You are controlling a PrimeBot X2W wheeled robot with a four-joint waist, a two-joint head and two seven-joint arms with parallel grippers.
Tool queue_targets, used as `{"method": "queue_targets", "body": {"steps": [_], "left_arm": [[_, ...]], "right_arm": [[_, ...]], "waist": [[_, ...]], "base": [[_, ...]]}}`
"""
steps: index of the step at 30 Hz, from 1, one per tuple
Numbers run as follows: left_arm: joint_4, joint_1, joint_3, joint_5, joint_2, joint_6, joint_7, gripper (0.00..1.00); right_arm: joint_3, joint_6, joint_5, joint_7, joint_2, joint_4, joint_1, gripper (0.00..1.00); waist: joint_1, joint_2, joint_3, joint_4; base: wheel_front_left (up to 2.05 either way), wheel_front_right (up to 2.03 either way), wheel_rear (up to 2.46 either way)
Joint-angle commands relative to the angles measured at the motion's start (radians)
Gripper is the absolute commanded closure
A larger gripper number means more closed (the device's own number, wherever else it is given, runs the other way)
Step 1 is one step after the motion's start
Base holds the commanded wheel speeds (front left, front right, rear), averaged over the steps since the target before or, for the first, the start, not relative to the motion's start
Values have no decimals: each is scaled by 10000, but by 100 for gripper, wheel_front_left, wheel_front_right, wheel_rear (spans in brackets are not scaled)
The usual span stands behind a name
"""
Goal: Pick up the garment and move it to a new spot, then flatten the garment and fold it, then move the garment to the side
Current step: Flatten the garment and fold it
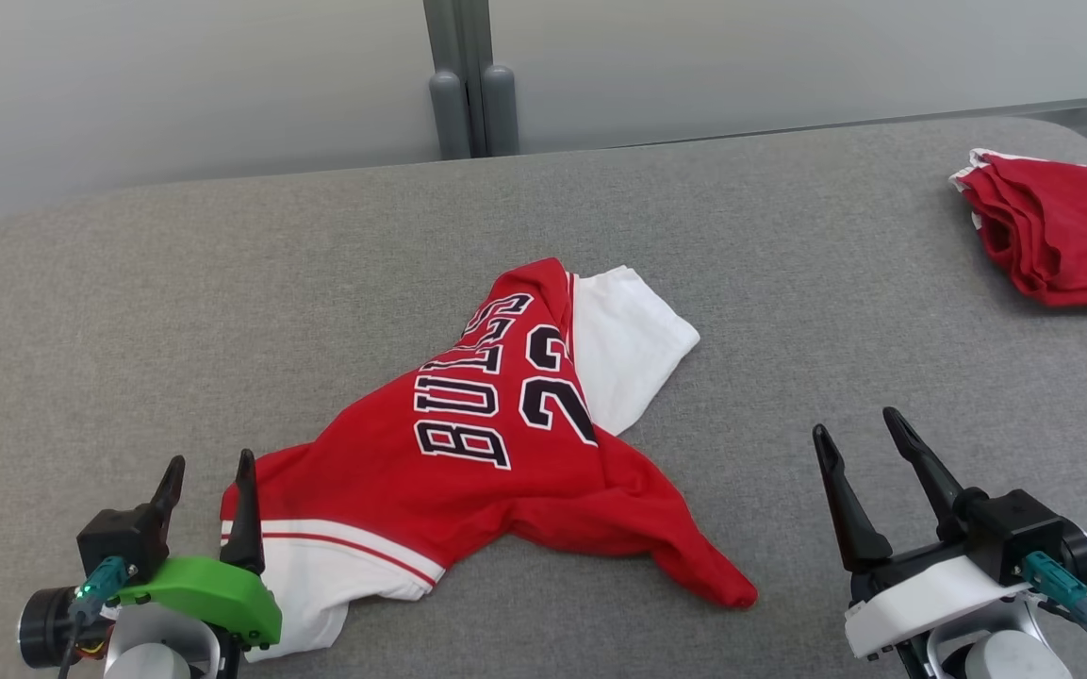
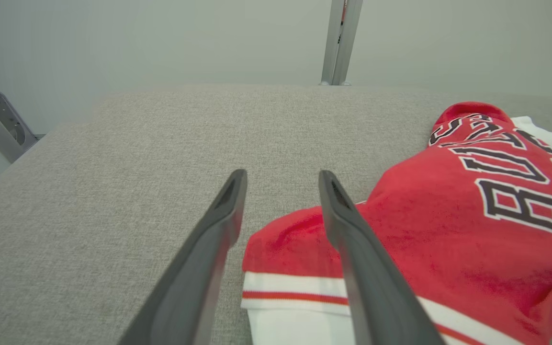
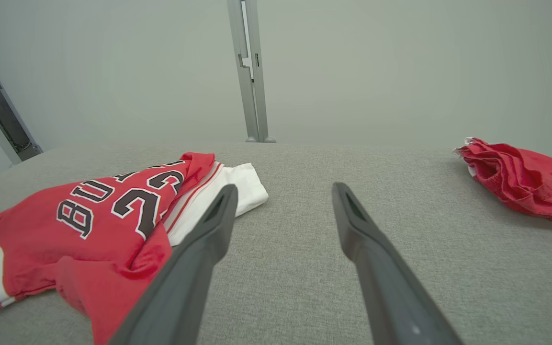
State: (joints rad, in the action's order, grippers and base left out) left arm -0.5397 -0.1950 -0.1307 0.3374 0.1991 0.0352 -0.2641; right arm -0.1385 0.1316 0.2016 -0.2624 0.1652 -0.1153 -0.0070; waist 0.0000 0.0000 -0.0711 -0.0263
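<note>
Grey padded table: left fingers apart at jersey edge, right fingers wide, both empty.

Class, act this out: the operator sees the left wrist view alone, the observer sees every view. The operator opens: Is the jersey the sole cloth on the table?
Observer: No. A bunched red cloth lies at the table's far right corner.
Operator: And where is the right gripper?
Observer: The right gripper is open, to the right of the jersey, with bare table between them.
</note>
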Motion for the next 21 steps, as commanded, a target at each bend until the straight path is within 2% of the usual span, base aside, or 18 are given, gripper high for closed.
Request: {"method": "queue_targets", "body": {"steps": [1, 6, 12, 21], "left_arm": [[36, 158, 134, -85, -58, -3, 3, 0], [754, 441, 620, -382, -271, -25, 3, 0], [2413, 1055, 1407, -953, -686, -48, 3, 0], [3638, 1922, 1601, -1584, -1128, 484, 3, 0]], "right_arm": [[58, -20, 94, -33, 13, -22, 6, 0], [220, -20, 78, -33, -31, -30, 218, 0], [295, -20, 26, -33, -77, -43, 297, 0], [307, -20, 129, -33, -142, -185, 494, 0]], "waist": [[0, 0, 43, 19], [0, 0, 209, 199], [0, 0, 378, 458], [0, 0, 639, 650]], "base": [[0, 0, 0], [0, 0, 0], [0, 0, 0], [0, 0, 0]]}}
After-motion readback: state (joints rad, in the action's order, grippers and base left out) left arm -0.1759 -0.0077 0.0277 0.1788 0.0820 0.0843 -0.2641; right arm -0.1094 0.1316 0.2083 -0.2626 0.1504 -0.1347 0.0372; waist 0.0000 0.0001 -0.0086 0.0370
